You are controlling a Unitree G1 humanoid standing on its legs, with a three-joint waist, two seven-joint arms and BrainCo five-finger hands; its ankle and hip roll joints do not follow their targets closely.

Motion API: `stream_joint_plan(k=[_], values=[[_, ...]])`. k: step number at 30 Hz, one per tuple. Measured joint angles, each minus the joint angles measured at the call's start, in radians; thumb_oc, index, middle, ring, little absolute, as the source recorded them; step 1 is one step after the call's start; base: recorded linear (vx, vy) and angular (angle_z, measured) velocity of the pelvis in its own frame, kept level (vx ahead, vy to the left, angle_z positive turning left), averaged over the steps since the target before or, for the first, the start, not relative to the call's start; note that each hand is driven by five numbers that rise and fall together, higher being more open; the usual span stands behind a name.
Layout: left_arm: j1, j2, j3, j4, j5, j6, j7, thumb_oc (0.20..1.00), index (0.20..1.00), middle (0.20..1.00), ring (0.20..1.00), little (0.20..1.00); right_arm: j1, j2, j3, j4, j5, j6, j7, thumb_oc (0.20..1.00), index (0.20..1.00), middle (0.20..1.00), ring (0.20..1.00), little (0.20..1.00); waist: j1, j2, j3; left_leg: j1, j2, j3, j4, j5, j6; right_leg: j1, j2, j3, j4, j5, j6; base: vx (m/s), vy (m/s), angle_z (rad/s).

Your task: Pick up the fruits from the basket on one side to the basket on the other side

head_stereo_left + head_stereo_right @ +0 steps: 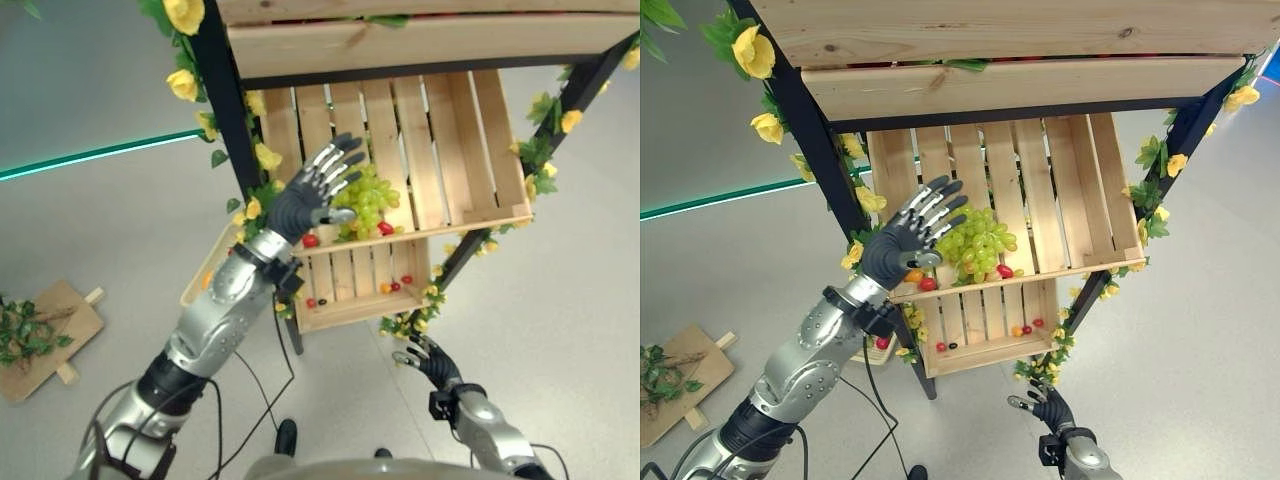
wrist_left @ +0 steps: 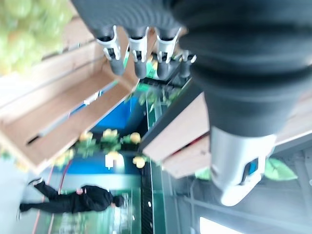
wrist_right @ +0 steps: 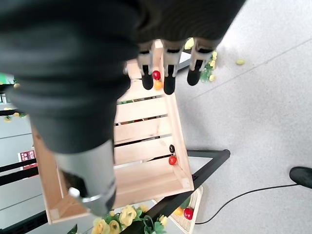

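The robot's left hand [image 1: 902,247] is raised in front of the tilted pale wooden slatted crate [image 1: 1080,190] on the middle level of the black metal-framed rack [image 1: 810,140], fingers spread wide and straight, holding nothing. Just past its fingertips lies one bunch of green grapes [image 1: 978,243], resting against the crate's lower front lip, its long axis running roughly from that lip up the slats. Two small red round fruits [image 1: 1004,271] sit at the lip beside the bunch, one on each side, with a small orange one [image 1: 914,275] near the thumb. A second, lower wooden slatted crate [image 1: 975,325] holds a few small red, orange and dark fruits along its front edge. The right hand [image 1: 1045,403] hangs well above the grey floor [image 1: 1200,330], in front of that lower crate, fingers loosely open and empty. Yellow artificial flowers with green leaves [image 1: 758,55] trim the rack's posts.
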Motion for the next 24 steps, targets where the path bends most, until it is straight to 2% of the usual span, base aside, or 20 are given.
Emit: stream_joint_plan(k=[5, 8, 9, 12, 13, 14, 15, 16, 17, 18, 19, 20, 21, 22, 23, 24], values=[[0.022, -0.044, -0.034, 0.001, 0.007, 0.018, -0.002, 1.0, 1.0, 1.0, 1.0, 1.0, 0.004, 0.005, -0.003, -0.022, 0.001, 0.0, -0.002, 1.0, 1.0, 1.0, 1.0, 1.0, -0.013, -0.014, 0.002, 0.007, 0.0, 0.044, 0.0, -0.009, 0.005, -0.019, -0.006, 0.044, 0.0, 0.004, 0.005, -0.02, 0.071, -0.27], [0.022, -0.051, -0.04, 0.019, 0.017, 0.031, -0.008, 1.0, 1.0, 1.0, 1.0, 1.0, 0.03, 0.046, -0.03, -0.063, 0.002, -0.001, -0.008, 1.0, 1.0, 1.0, 1.0, 1.0, -0.057, -0.031, -0.003, 0.013, -0.003, 0.105, 0.001, -0.024, 0.017, -0.052, -0.019, 0.099, 0.004, 0.018, 0.018, -0.02, 0.124, -0.58], [0.022, -0.053, -0.039, 0.019, 0.024, 0.035, -0.008, 1.0, 1.0, 1.0, 1.0, 1.0, 0.026, 0.046, -0.029, -0.067, 0.002, -0.001, -0.008, 1.0, 1.0, 1.0, 1.0, 1.0, -0.059, -0.031, -0.006, 0.012, 0.0, 0.11, 0.0, -0.027, 0.021, -0.055, -0.022, 0.108, 0.003, 0.019, 0.02, -0.04, 0.076, -0.71], [0.015, -0.071, -0.049, 0.031, 0.045, 0.036, -0.01, 1.0, 1.0, 1.0, 1.0, 1.0, 0.06, 0.044, -0.044, -0.071, 0.003, 0.0, -0.017, 1.0, 1.0, 1.0, 1.0, 1.0, -0.112, -0.048, -0.008, 0.012, -0.013, 0.174, 0.002, -0.039, 0.03, -0.097, -0.034, 0.157, 0.005, 0.034, 0.034, -0.17, 0.082, -0.68], [0.018, -0.067, -0.045, 0.041, 0.045, 0.031, -0.007, 1.0, 1.0, 1.0, 1.0, 1.0, 0.062, 0.052, -0.054, -0.081, 0.003, 0.0, -0.02, 1.0, 1.0, 1.0, 1.0, 1.0, -0.104, -0.049, -0.005, 0.008, -0.008, 0.233, 0.015, -0.053, 0.038, -0.141, -0.025, 0.21, 0.027, 0.046, 0.047, -0.22, 0.012, -1.37], [0.021, -0.052, -0.035, 0.047, 0.045, 0.03, -0.006, 1.0, 1.0, 1.0, 1.0, 1.0, 0.038, 0.058, -0.052, -0.086, 0.003, 0.0, -0.022, 1.0, 1.0, 1.0, 1.0, 1.0, -0.076, -0.049, 0.0, 0.017, 0.006, 0.265, 0.015, -0.063, 0.045, -0.169, -0.023, 0.214, 0.039, 0.055, 0.054, -0.19, -0.066, -2.58], [0.025, -0.029, -0.014, 0.063, 0.047, 0.026, 0.003, 1.0, 1.0, 1.0, 1.0, 1.0, 0.003, 0.083, -0.052, -0.089, 0.001, -0.004, -0.024, 1.0, 1.0, 1.0, 1.0, 1.0, -0.048, -0.053, 0.01, 0.034, 0.035, 0.355, 0.036, -0.081, 0.058, -0.242, -0.011, 0.139, 0.042, 0.117, 0.065, -0.11, -0.043, -2.64], [0.022, -0.017, -0.008, 0.076, 0.049, 0.024, 0.007, 1.0, 1.0, 1.0, 1.0, 1.0, -0.014, 0.097, -0.051, -0.091, 0.001, -0.013, -0.027, 1.0, 1.0, 1.0, 1.0, 1.0, -0.046, -0.062, 0.011, 0.025, 0.036, 0.378, 0.059, -0.092, 0.076, -0.257, -0.022, 0.057, 0.031, 0.123, 0.053, -0.22, -0.031, -2.43], [0.014, -0.038, 0.002, 0.122, 0.055, 0.02, 0.012, 1.0, 1.0, 1.0, 1.0, 1.0, -0.026, 0.1, -0.059, -0.099, -0.002, -0.027, -0.033, 1.0, 1.0, 1.0, 1.0, 1.0, -0.065, -0.047, 0.019, 0.013, 0.052, 0.408, 0.09, -0.116, 0.103, -0.27, -0.06, -0.111, 0.047, 0.083, 0.034, -0.13, 0.007, -1.22], [0.015, -0.051, 0.008, 0.135, 0.056, 0.02, 0.016, 1.0, 1.0, 1.0, 1.0, 1.0, -0.02, 0.098, -0.068, -0.107, -0.004, -0.027, -0.04, 1.0, 1.0, 1.0, 1.0, 1.0, -0.076, -0.04, 0.02, 0.024, 0.065, 0.443, 0.096, -0.126, 0.074, -0.285, -0.072, -0.186, 0.07, 0.065, 0.027, -0.11, 0.01, -1.59], [0.041, -0.062, 0.037, 0.154, 0.063, 0.013, 0.018, 1.0, 1.0, 1.0, 1.0, 1.0, -0.024, 0.111, -0.082, -0.102, -0.015, -0.029, -0.052, 1.0, 1.0, 1.0, 1.0, 1.0, -0.028, -0.021, 0.033, 0.061, 0.117, 0.654, 0.107, -0.117, 0.078, -0.315, -0.172, -0.504, 0.172, 0.002, -0.043, -0.01, -0.017, -2.07], [0.063, -0.068, 0.062, 0.173, 0.07, 0.015, 0.024, 1.0, 1.0, 1.0, 1.0, 1.0, -0.022, 0.101, -0.073, -0.105, -0.027, -0.028, -0.053, 1.0, 1.0, 1.0, 1.0, 1.0, 0.004, -0.018, 0.037, 0.083, 0.152, 0.711, 0.143, -0.122, 0.071, -0.312, -0.22, -0.591, 0.215, 0.0, -0.037, 0.0, -0.038, -2.11], [0.079, -0.067, 0.081, 0.176, 0.077, 0.016, 0.024, 1.0, 1.0, 1.0, 1.0, 1.0, -0.023, 0.092, -0.071, -0.105, -0.036, -0.028, -0.054, 1.0, 1.0, 1.0, 1.0, 1.0, 0.011, -0.006, 0.04, 0.106, 0.164, 0.723, 0.146, -0.134, 0.057, -0.307, -0.244, -0.648, 0.232, 0.004, -0.03, 0.0, -0.035, -1.48], [0.09, -0.063, 0.097, 0.173, 0.077, 0.016, 0.027, 1.0, 1.0, 1.0, 1.0, 1.0, -0.02, 0.088, -0.072, -0.108, -0.044, -0.027, -0.056, 1.0, 1.0, 1.0, 1.0, 1.0, 0.011, -0.011, 0.036, 0.125, 0.166, 0.74, 0.153, -0.145, 0.04, -0.303, -0.258, -0.662, 0.242, 0.008, -0.027, 0.12, -0.144, -1.32], [0.114, -0.048, 0.138, 0.163, 0.08, 0.014, 0.029, 1.0, 1.0, 1.0, 1.0, 1.0, -0.02, 0.083, -0.071, -0.122, -0.053, -0.027, -0.063, 1.0, 1.0, 1.0, 1.0, 1.0, 0.033, -0.033, 0.027, 0.151, 0.177, 0.754, 0.17, -0.166, 0.01, -0.307, -0.281, -0.679, 0.271, 0.093, -0.031, 0.16, -0.192, -1.28], [0.123, -0.054, 0.162, 0.168, 0.083, 0.015, 0.031, 1.0, 1.0, 1.0, 1.0, 1.0, -0.024, 0.06, -0.076, -0.135, -0.054, -0.027, -0.065, 1.0, 1.0, 1.0, 1.0, 1.0, 0.032, -0.011, 0.032, 0.162, 0.204, 0.72, 0.173, -0.18, -0.011, -0.319, -0.26, -0.661, 0.298, 0.119, -0.031, 0.16, -0.193, -1.12]])
